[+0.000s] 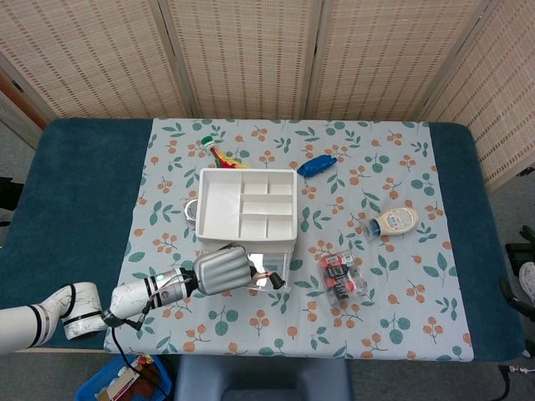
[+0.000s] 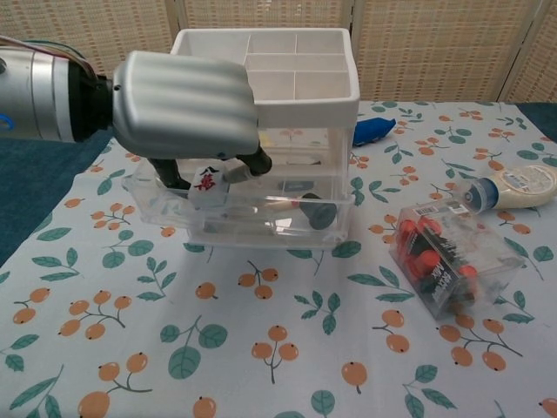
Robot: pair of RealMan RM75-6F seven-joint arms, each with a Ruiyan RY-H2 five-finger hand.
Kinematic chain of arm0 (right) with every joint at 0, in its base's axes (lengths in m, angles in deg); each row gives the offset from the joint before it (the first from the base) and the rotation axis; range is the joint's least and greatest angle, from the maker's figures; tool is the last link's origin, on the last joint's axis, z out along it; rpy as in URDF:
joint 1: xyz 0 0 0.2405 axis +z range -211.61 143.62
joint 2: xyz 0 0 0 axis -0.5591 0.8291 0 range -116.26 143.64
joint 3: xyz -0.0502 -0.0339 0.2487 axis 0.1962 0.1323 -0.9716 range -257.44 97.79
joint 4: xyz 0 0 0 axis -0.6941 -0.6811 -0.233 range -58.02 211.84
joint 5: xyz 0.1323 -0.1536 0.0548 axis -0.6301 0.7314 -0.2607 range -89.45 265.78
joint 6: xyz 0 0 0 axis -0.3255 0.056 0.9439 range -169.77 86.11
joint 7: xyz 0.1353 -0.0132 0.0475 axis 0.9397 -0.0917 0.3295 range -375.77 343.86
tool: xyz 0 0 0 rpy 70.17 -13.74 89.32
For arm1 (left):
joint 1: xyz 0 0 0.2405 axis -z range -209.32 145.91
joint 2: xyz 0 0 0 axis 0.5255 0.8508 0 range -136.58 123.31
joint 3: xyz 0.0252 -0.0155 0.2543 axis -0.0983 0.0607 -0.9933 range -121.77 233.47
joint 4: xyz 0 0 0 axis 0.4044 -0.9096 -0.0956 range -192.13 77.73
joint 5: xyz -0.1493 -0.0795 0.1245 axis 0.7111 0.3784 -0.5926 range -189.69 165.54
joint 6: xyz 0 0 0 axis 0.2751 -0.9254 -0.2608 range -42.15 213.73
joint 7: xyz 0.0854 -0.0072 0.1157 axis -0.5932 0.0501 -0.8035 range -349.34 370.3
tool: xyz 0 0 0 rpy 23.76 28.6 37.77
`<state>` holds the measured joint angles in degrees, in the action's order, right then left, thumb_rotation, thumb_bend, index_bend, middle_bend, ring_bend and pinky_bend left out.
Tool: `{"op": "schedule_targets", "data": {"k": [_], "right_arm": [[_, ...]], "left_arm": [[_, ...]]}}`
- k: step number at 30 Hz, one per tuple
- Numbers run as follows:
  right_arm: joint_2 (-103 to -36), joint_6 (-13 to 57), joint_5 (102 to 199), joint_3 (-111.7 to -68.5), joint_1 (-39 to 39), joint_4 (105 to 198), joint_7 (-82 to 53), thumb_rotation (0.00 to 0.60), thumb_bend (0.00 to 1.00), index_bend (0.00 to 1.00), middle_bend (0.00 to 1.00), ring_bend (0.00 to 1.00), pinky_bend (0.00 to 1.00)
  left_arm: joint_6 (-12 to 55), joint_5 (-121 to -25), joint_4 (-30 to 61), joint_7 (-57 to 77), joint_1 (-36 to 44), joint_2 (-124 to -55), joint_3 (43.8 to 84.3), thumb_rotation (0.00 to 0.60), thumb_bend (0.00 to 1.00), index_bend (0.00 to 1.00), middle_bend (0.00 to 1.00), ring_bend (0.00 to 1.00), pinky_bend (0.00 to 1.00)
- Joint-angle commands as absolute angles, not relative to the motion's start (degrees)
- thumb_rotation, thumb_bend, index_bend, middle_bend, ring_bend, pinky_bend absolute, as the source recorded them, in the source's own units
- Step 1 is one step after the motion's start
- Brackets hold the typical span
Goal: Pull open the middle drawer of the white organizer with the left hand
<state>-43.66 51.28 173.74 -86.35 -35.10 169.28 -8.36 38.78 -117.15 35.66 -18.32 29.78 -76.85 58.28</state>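
the white organizer (image 1: 247, 209) stands on the flowered cloth (image 1: 167, 167) near the middle of the tabletop (image 1: 75, 192), and one clear drawer (image 2: 261, 218) already juts out from its front, towards the robot. from the chest view this looks like a lower drawer with small things lying in it, so i judge the pull is already done, though i cannot say for sure which tier it is. the left hand (image 2: 183, 109) sits at the organizer's front left corner, its back turned to the camera and its fingers (image 2: 252, 165) curled down over the drawer's front edge; they hold a white mahjong tile just above the rim, not the drawer. the forearm reaches in low from the organizer's left, roughly level with the cloth. the next move calls for a lift clear of the drawer, keeping the fingers closed on the tile. the right hand shows in neither view.
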Motion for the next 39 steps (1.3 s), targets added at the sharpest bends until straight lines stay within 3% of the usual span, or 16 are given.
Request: {"op": "schedule_targets", "data": {"k": [1, 14, 29, 39], "right_arm": [[-43.7, 51.3, 173.8, -86.4, -35.1, 169.3, -8.2, 0.600, 0.37, 0.00, 0.16, 0.07, 0.15], [-43.5, 51.5, 174.3, -86.5, -34.9, 169.5, -8.2, 0.600, 0.37, 0.00, 0.16, 0.07, 0.15], [-43.8, 51.8, 175.8, -86.8, -34.1, 170.1, -8.9, 0.600, 0.37, 0.00, 0.17, 0.07, 0.14], [-44.2, 51.0, 176.5, -87.0, -33.0, 170.5, -9.2, 0.600, 0.37, 0.00, 0.17, 0.07, 0.15]], "left_arm": [[37.2, -116.6, 36.2, -17.1, 29.0, -76.4, 58.6, 0.600, 0.09, 0.65, 1.00, 1.00, 1.00], [26.5, -115.7, 39.5, -12.2, 22.8, -71.6, 58.9, 0.600, 0.09, 0.66, 1.00, 1.00, 1.00], [19.0, -117.3, 43.1, -12.5, 12.9, -63.9, 54.6, 0.600, 0.09, 0.67, 1.00, 1.00, 1.00], [17.1, -117.3, 41.0, -12.9, 5.9, -66.2, 50.5, 0.600, 0.09, 0.67, 1.00, 1.00, 1.00]]}}
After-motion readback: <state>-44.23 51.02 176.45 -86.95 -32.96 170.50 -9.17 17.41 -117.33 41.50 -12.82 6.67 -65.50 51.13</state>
